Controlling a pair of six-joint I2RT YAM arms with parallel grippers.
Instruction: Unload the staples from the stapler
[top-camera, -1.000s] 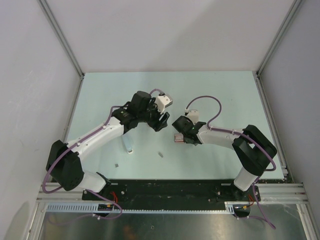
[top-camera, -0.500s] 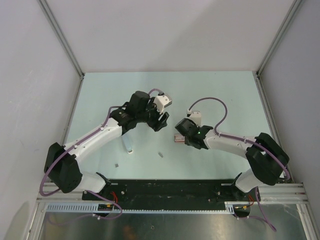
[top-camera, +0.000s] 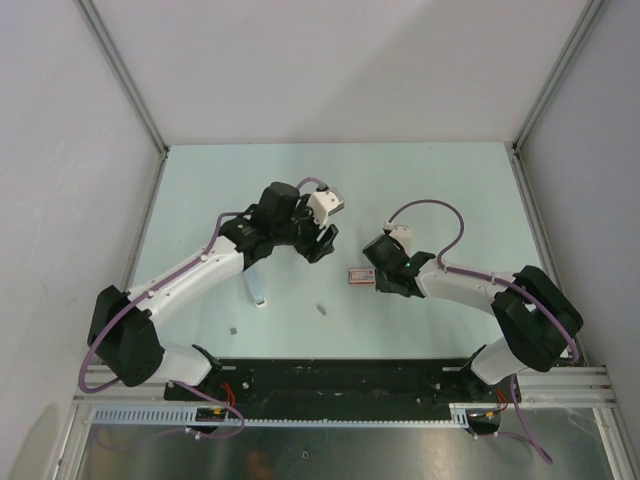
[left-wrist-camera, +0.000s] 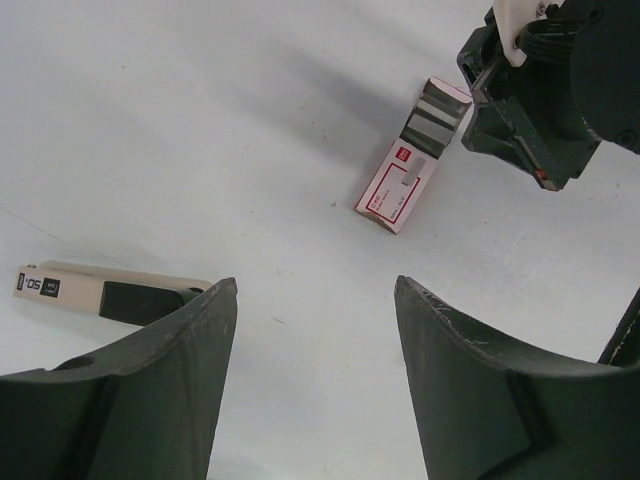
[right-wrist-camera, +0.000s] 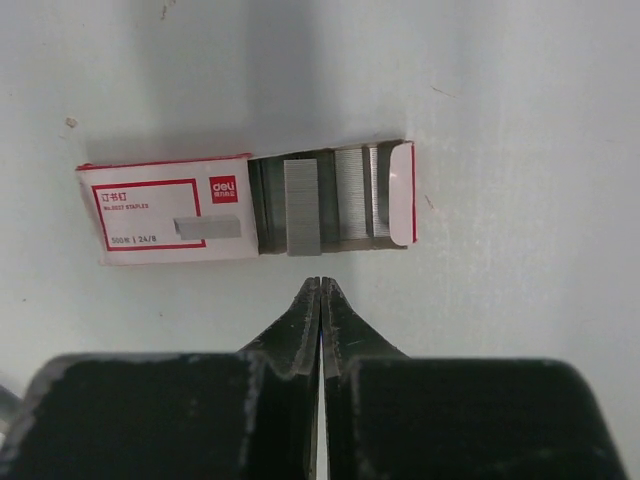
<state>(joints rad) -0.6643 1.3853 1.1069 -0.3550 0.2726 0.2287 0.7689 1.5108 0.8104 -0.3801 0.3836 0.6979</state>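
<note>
Staples (right-wrist-camera: 302, 205) lie in the open box (right-wrist-camera: 170, 212), so a strip seems unloaded; whether the stapler (left-wrist-camera: 110, 292), at 9 o'clock of the left gripper (left-wrist-camera: 312, 300), holds more is unclear. That gripper gapes empty; the right gripper (right-wrist-camera: 320, 290), at 3 o'clock of the box, is closed on nothing.

Closed right claw (right-wrist-camera: 319, 290) beside open staple box (right-wrist-camera: 160, 212)

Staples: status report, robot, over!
Right gripper shut, by red-and-white box. Left gripper open. Staples lying in open box. Nothing blocking.
</note>
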